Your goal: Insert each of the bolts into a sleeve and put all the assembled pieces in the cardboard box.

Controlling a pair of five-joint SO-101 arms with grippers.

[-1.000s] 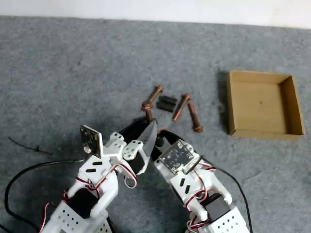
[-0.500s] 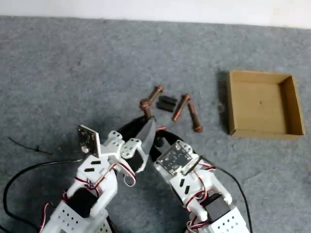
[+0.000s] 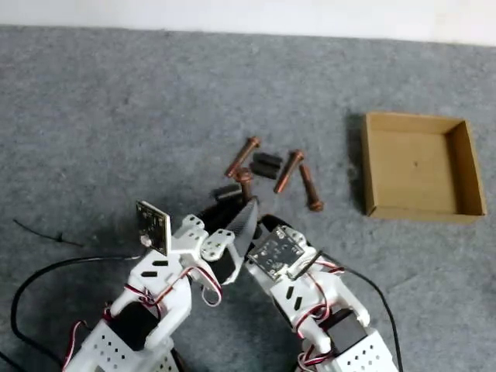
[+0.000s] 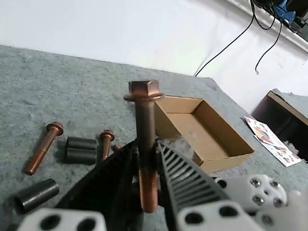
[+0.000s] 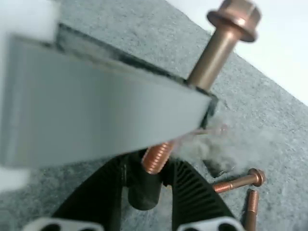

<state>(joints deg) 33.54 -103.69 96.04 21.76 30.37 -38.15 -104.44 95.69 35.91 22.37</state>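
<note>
Copper bolt [image 4: 145,139] in left jaws, tip at sleeve [image 5: 143,192] in right jaws.

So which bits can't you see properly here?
- Right wrist view: the left gripper's blurred finger covers the middle of the held bolt.
- Right wrist view: whether the bolt's tip is inside the sleeve yet; the two blur together.
- High view: that sleeve, held in the right gripper, is covered from above by the left gripper.
</note>
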